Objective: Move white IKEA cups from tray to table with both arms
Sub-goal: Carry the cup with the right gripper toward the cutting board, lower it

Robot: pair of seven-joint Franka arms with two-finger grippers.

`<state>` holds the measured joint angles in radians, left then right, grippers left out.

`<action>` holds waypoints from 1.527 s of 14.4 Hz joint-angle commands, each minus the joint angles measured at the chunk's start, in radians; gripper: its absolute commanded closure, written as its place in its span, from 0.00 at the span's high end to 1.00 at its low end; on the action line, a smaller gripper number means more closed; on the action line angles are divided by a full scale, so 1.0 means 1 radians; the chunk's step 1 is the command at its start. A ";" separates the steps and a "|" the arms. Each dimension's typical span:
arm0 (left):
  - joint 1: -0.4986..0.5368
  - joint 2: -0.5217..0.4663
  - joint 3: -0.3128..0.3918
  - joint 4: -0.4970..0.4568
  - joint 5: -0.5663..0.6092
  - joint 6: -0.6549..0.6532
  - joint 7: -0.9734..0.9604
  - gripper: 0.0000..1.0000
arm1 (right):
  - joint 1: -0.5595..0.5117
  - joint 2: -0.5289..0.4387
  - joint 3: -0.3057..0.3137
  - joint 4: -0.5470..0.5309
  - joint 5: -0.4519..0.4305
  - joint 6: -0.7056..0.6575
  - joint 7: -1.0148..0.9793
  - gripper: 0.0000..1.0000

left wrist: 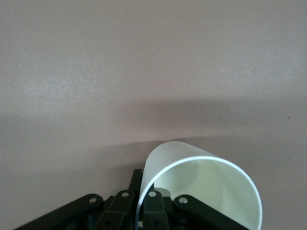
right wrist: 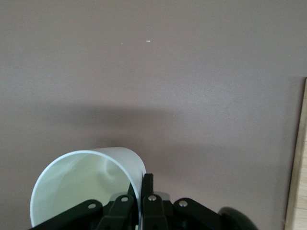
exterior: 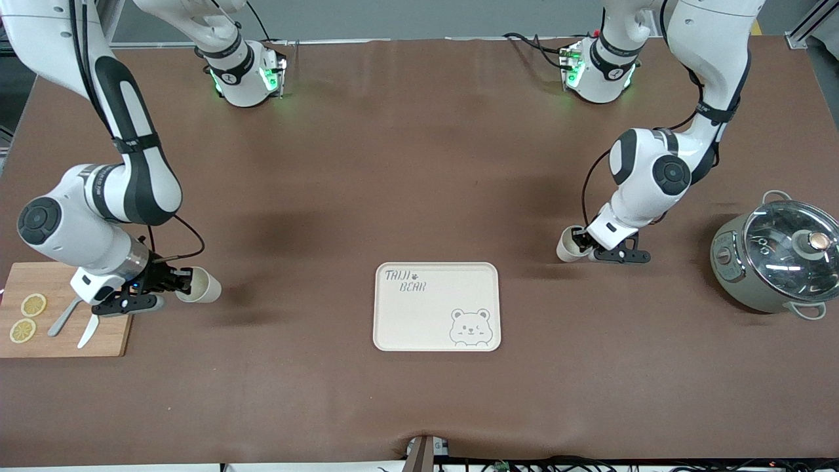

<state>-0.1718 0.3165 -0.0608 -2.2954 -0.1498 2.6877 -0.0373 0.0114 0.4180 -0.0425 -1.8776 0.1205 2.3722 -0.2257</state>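
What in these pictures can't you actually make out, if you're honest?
- Front view: whether the cup in the right gripper and the cup in the left gripper touch the table; shadows hide this.
- Left wrist view: the cup's rim is cut off by the edge.
- Front view: inside the pot, the glass lid glares.
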 commanded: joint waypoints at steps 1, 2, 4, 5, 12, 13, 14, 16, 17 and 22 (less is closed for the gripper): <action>0.003 -0.007 -0.007 -0.007 -0.013 0.012 0.025 0.00 | -0.021 0.028 0.015 -0.005 -0.007 0.045 -0.004 0.00; 0.003 -0.004 -0.005 -0.006 -0.010 0.014 0.025 0.00 | -0.022 0.044 0.015 -0.005 -0.007 0.067 -0.004 0.00; 0.003 0.003 -0.007 -0.007 -0.010 0.036 0.025 0.00 | -0.022 0.064 0.016 -0.020 -0.007 0.119 -0.004 0.00; 0.003 0.009 -0.007 -0.009 -0.010 0.047 0.025 0.00 | -0.022 0.070 0.016 -0.026 -0.007 0.140 -0.004 0.00; 0.003 0.030 -0.011 -0.012 -0.008 0.086 0.048 0.00 | -0.022 0.127 0.016 -0.069 -0.007 0.286 -0.004 0.00; 0.002 0.035 -0.011 -0.013 -0.010 0.092 0.048 0.00 | -0.021 0.127 0.016 -0.069 -0.007 0.283 -0.003 0.00; 0.001 0.035 -0.011 -0.013 -0.010 0.092 0.050 0.00 | -0.024 0.122 0.016 -0.064 -0.007 0.271 -0.003 0.00; 0.002 0.036 -0.011 -0.012 -0.008 0.092 0.054 0.99 | -0.025 0.087 0.018 -0.045 -0.007 0.212 -0.017 1.00; 0.001 0.038 -0.011 -0.012 -0.010 0.090 0.059 1.00 | -0.033 0.059 0.018 -0.002 -0.007 0.120 -0.035 1.00; 0.001 0.016 -0.013 -0.013 -0.010 0.075 0.042 1.00 | -0.034 0.036 0.007 0.446 -0.024 -0.535 -0.018 1.00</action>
<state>-0.1722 0.3549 -0.0673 -2.3011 -0.1497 2.7572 -0.0013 -0.0021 0.4520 -0.0452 -1.6073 0.1163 2.0552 -0.2435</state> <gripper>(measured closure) 0.339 0.322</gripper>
